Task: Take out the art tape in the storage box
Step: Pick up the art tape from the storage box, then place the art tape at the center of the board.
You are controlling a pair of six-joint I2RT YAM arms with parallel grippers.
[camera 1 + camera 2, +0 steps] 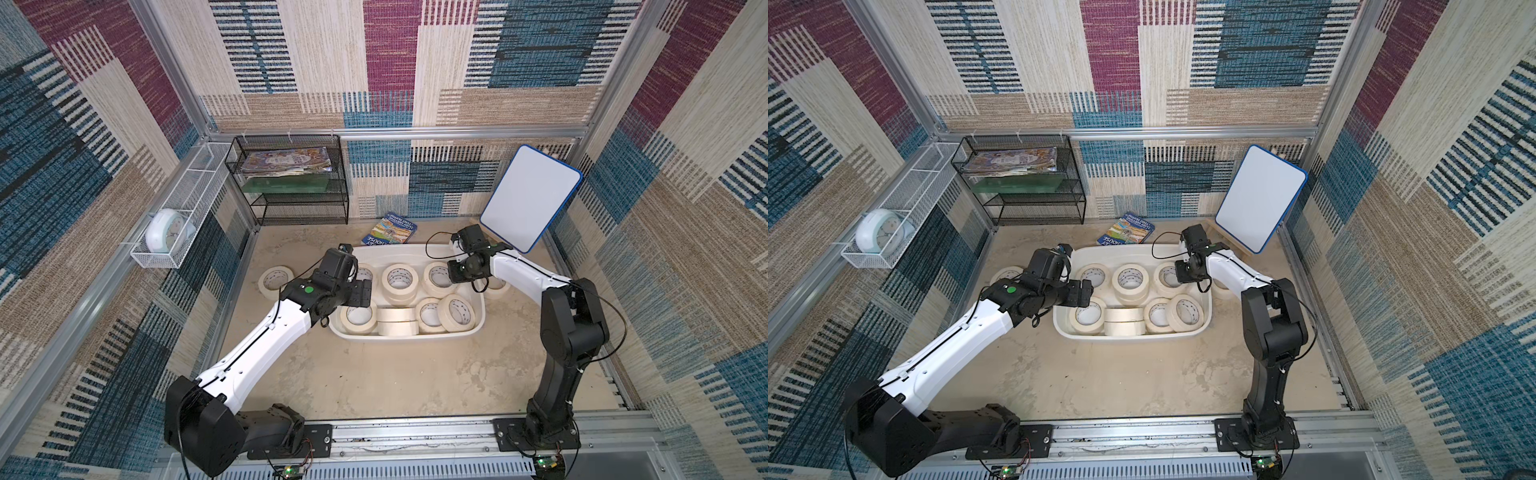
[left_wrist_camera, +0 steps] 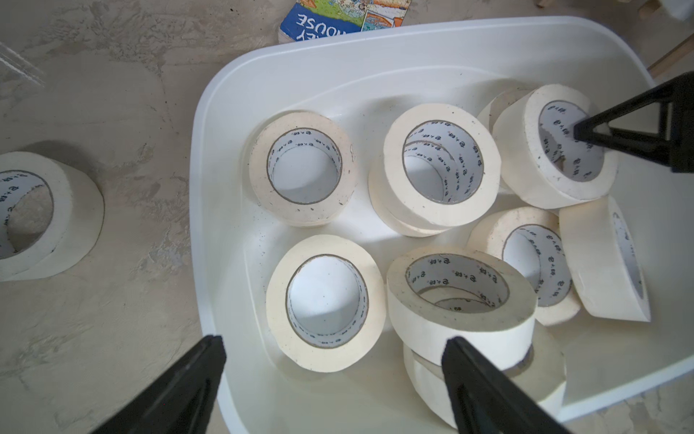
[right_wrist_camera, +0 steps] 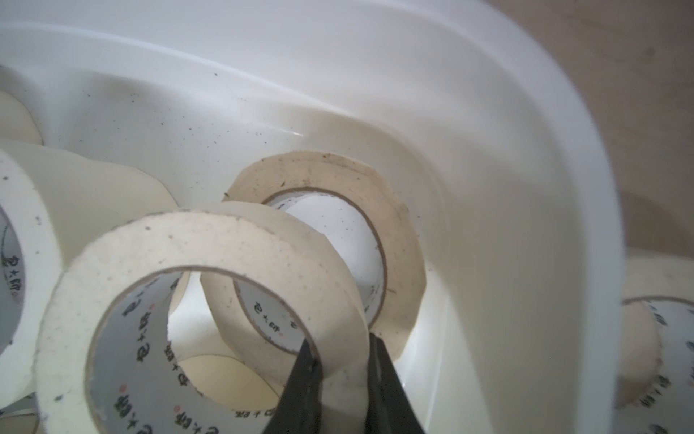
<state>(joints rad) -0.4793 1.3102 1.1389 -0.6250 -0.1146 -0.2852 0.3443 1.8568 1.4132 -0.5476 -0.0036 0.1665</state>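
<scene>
The white storage box [image 1: 409,336] [image 2: 210,124] holds several cream art tape rolls [image 1: 400,277], some lying flat, some stacked or leaning. At the box's far right end, my right gripper [image 3: 343,345] is shut on the wall of one roll [image 3: 210,255] [image 1: 1167,276]: one finger is inside the core, the other outside. That roll is tilted over another roll against the box wall [image 3: 544,188]. My left gripper [image 2: 334,340] [image 1: 361,293] hangs open over the box's left end, above a flat roll [image 2: 325,300] and holding nothing.
One tape roll [image 1: 276,279] lies on the table left of the box and another [image 1: 494,286] just right of it. A book [image 1: 390,230] lies behind the box. A whiteboard [image 1: 530,195] leans at the back right. A black wire rack [image 1: 291,183] and a white wire basket [image 1: 183,208] stand at the back left.
</scene>
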